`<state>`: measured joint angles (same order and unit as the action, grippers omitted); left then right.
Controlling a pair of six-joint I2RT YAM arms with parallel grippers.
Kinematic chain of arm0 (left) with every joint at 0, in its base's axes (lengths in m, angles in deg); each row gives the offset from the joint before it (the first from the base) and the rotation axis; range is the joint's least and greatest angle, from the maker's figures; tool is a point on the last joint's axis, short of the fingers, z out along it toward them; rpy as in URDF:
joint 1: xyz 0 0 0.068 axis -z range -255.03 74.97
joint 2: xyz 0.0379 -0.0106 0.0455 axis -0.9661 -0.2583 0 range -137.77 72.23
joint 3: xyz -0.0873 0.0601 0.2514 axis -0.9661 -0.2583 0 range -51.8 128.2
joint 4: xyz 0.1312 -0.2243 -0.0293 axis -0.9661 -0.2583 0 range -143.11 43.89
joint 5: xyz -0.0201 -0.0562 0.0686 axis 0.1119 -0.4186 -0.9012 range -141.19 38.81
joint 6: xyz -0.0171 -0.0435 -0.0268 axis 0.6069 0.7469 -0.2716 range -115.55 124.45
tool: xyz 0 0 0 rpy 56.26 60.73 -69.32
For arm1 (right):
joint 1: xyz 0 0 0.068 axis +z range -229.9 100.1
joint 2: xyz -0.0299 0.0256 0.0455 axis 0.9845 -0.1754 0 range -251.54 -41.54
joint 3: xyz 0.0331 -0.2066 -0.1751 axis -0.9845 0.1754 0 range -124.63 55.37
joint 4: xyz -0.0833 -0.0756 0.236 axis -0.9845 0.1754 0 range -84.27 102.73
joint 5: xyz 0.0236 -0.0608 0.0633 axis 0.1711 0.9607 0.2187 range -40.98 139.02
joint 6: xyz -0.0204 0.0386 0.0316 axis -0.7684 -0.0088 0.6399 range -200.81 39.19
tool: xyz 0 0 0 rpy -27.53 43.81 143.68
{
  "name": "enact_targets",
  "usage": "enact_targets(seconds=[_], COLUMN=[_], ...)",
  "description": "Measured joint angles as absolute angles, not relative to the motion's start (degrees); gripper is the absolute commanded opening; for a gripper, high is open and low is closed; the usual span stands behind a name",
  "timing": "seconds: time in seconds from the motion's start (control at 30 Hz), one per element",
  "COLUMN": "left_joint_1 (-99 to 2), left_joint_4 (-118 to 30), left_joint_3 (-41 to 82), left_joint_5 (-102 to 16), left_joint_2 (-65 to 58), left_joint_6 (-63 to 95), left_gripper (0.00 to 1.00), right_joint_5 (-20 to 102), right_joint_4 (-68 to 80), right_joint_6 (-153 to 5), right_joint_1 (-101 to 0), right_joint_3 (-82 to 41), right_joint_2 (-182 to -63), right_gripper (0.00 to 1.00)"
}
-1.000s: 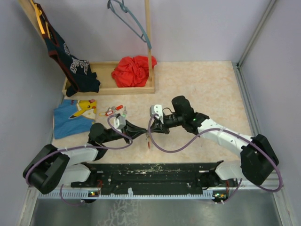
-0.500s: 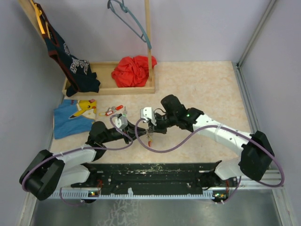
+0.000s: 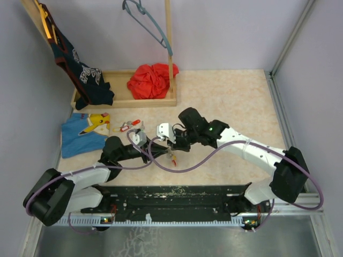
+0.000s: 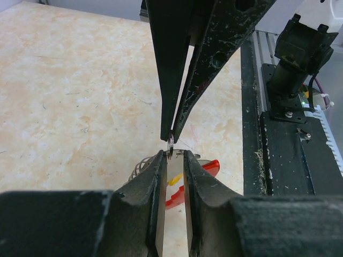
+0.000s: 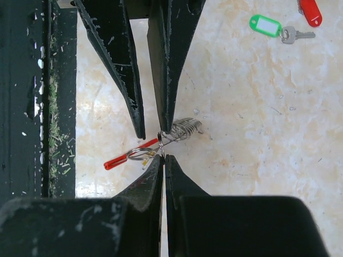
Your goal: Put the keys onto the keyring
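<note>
Pinching thin, coiled-wire keyring

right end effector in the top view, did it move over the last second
Yes, leftward. On the right end effector, the white camera block sat right of the wooden post; now it sits left of it.

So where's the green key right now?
In the right wrist view, the green key lies flat on the table at the top right. It is just left of a red key and well apart from the keyring in the middle.
</note>
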<state>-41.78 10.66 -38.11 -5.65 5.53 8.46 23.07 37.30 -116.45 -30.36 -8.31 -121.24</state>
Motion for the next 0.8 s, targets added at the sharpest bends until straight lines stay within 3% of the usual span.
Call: enact_targets(seconds=[0.5, 0.6, 0.7, 0.8], left_joint_1=[-41.8, -41.8, -41.8, -41.8], left_joint_4=[10.4, 10.4, 10.3, 10.3], left_joint_3=[-36.8, -36.7, -36.7, -36.7], left_joint_5=[-4.0, -4.1, -4.1, -4.1], left_joint_2=[2.5, 2.5, 2.5, 2.5], left_joint_6=[8.5, 8.5, 8.6, 8.5], left_gripper=[0.15, 0.11, 0.00, 0.00], right_joint_5=[25.5, 25.8, 26.0, 26.1], right_joint_4=[40.4, 40.5, 40.8, 40.8], right_joint_6=[-117.3, -117.3, -117.3, -117.3], right_joint_1=[-28.6, -28.4, -28.1, -28.1], right_joint_3=[-11.1, -11.2, -11.4, -11.5], right_joint_2=[-123.1, -123.2, -123.5, -123.7], right_gripper=[0.00, 0.00, 0.00, 0.00])
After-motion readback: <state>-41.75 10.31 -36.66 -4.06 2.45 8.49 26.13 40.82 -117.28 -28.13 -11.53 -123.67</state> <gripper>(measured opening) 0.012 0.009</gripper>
